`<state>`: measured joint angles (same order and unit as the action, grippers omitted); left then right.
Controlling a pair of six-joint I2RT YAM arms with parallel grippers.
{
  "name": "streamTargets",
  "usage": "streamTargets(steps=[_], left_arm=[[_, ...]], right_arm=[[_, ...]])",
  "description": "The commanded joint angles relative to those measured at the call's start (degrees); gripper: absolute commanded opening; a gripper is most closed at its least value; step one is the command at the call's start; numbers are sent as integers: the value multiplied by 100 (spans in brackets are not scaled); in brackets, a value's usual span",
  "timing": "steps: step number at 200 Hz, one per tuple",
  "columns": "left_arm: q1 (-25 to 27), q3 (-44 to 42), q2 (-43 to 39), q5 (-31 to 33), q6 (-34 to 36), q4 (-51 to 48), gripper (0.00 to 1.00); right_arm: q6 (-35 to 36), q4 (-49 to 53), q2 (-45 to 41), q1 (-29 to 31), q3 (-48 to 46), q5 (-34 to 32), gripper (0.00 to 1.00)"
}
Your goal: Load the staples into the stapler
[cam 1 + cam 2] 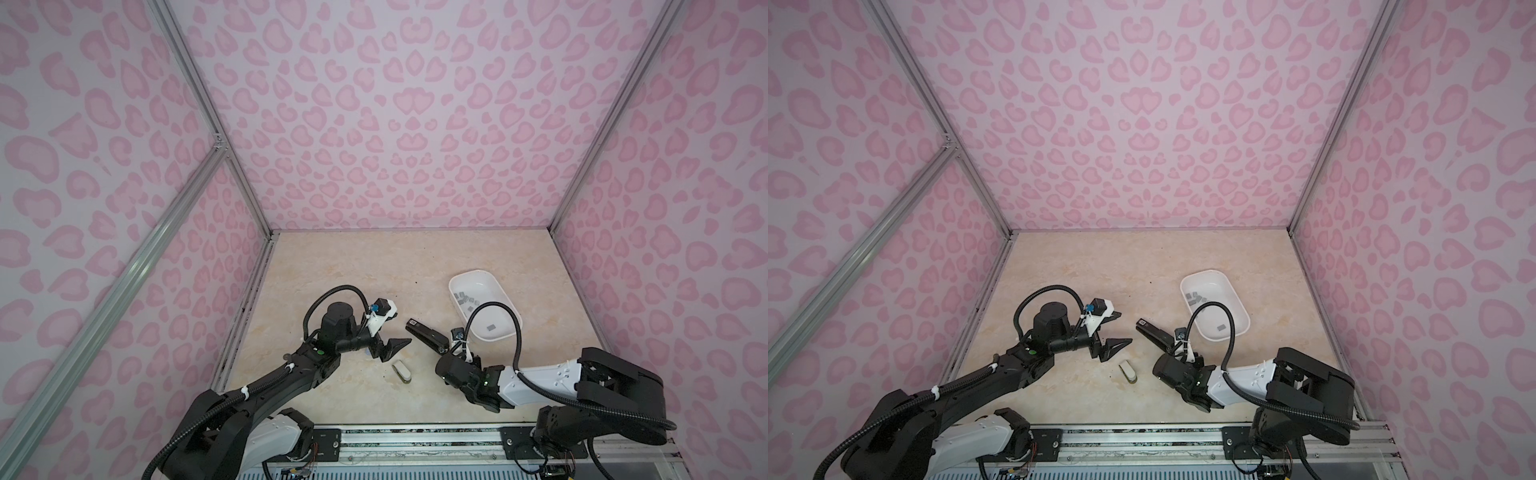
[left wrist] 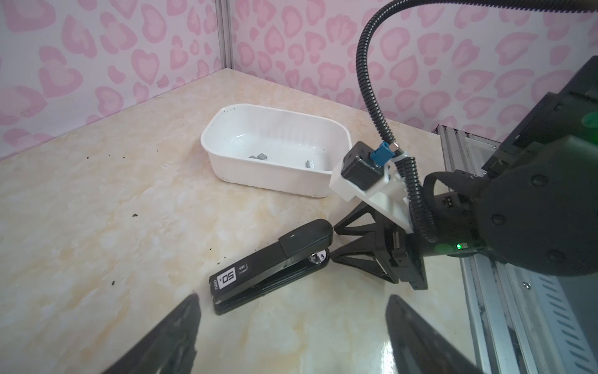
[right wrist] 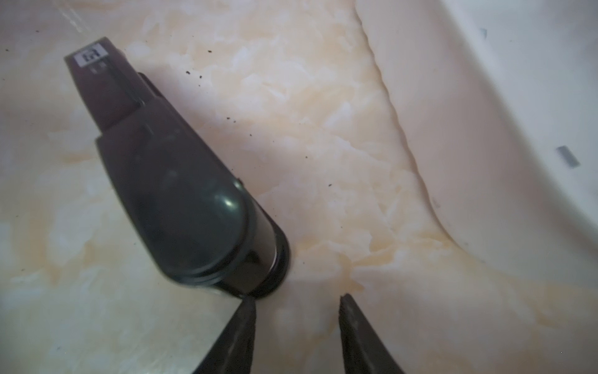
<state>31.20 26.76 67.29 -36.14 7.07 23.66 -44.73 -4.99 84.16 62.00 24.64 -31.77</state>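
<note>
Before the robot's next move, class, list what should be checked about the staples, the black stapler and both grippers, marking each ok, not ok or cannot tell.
1. Grey metal staple strips lie in the white rounded plastic tray: ok.
2. Long black stapler opened for loading: not ok, it lies shut.
3. Right gripper around the stapler: not ok, its rounded end sits beside one fingertip.
4. Left gripper open and empty: ok.
5. Stapler's magazine empty: cannot tell.
</note>
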Motion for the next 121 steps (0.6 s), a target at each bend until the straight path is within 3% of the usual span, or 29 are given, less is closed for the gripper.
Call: streamTargets(steps=[1, 59, 85, 121], left_arm=[[56, 155, 210, -110, 218, 16, 89], [278, 573, 952, -131, 488, -201, 88], [392, 832, 1330, -28, 610, -357, 87], [557, 1209, 1949, 308, 712, -495, 86]], right_arm=[[137, -246, 169, -103, -10, -126, 43], [202, -496, 569, -466, 50, 46, 36], [266, -848, 671, -821, 41, 553, 30], [260, -863, 672, -1118, 165, 665, 30]])
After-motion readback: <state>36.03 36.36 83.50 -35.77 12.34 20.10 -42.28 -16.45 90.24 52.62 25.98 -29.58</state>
